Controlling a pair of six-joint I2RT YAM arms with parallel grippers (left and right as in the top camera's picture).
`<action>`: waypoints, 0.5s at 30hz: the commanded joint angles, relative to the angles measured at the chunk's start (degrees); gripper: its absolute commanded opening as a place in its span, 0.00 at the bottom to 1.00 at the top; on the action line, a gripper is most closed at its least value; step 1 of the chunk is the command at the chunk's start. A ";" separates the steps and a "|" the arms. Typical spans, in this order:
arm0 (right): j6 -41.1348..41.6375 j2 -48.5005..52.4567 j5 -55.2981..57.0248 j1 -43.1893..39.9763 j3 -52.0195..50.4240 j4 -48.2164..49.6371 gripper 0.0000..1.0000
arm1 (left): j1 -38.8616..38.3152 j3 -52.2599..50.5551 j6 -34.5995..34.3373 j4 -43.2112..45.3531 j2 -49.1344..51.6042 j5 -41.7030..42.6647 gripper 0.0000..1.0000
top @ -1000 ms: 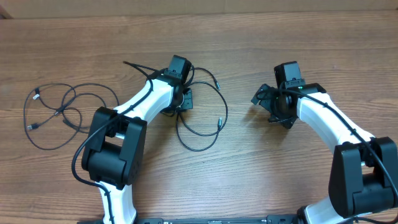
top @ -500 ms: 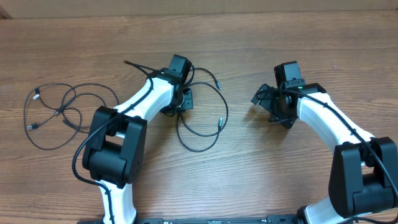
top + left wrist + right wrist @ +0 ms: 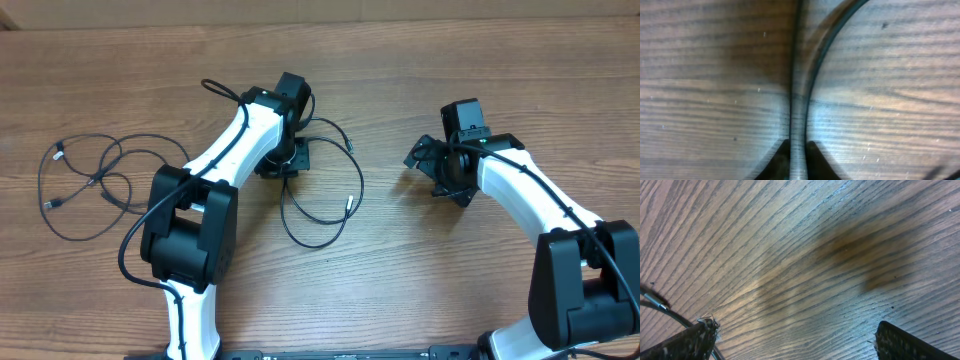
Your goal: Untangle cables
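Left pincer [image 3: 797, 164]: tips nearly together around a thin black cable [image 3: 793, 75]; clamped or loose, I can't tell. That cable loops over the mid tabletop [image 3: 400, 290], silver plug [image 3: 350, 201] showing, top part hidden under the arm. Second cable [image 3: 85, 185] coiled far left. Right pincer [image 3: 795, 345] spread wide apart.
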 commanded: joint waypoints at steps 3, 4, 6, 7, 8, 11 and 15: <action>-0.24 -1.22 0.52 -0.22 0.55 0.33 1.00 | -0.37 0.74 2.69 -1.25 0.11 0.22 0.62; -0.24 -1.22 0.52 -0.22 0.55 0.33 1.00 | -0.37 0.72 2.69 -1.25 0.11 0.22 0.70; -0.24 -1.22 0.52 -0.22 0.55 0.33 1.00 | -0.37 0.68 2.67 -0.98 0.13 0.22 0.93; -0.24 -1.22 0.52 -0.22 0.55 0.33 1.00 | -0.37 0.61 2.67 -0.81 0.13 0.22 0.97; -0.24 -1.22 0.52 -0.22 0.55 0.33 1.00 | -0.37 0.50 2.64 -0.44 0.13 0.22 0.99; -0.24 -1.22 0.52 -0.22 0.55 0.33 1.00 | -0.37 -0.28 2.67 1.81 0.13 0.20 1.00; -0.24 -1.22 0.52 -0.22 0.55 0.33 1.00 | -0.37 -0.74 2.64 3.93 0.13 0.20 1.00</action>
